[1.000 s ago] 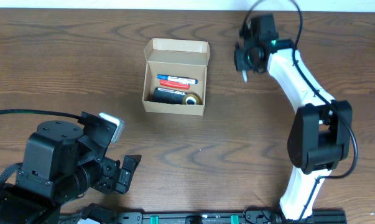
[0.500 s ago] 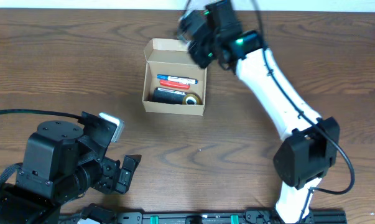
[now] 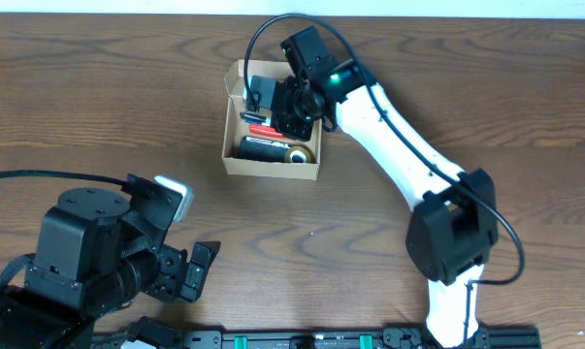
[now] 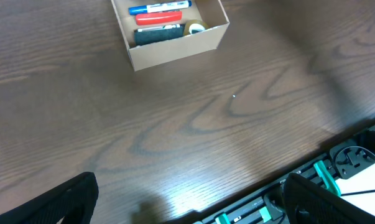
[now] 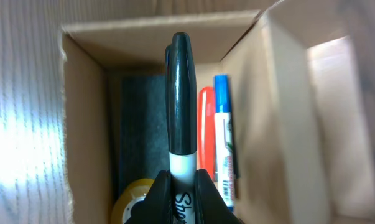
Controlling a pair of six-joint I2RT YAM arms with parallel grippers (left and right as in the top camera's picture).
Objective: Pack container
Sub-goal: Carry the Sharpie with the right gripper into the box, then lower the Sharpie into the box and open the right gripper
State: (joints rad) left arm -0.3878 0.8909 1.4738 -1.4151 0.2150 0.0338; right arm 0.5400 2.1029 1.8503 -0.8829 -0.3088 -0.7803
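Note:
The container is a small tan cardboard box with its flap lid open at the back. It also shows in the left wrist view and the right wrist view. Inside lie a blue marker, a red marker, a black block and a roll of tape. My right gripper is shut on a black Sharpie marker and hangs right over the open box. My left gripper is open and empty, near the table's front edge, far from the box.
The left arm's bulky wrist and forearm fill the front left corner. A black rail with green clips runs along the table's front edge. The right arm's white links stretch from the front right across to the box.
My right arm has swung left from beside the box to right above its opening, carrying the black marker. The left arm has not moved.

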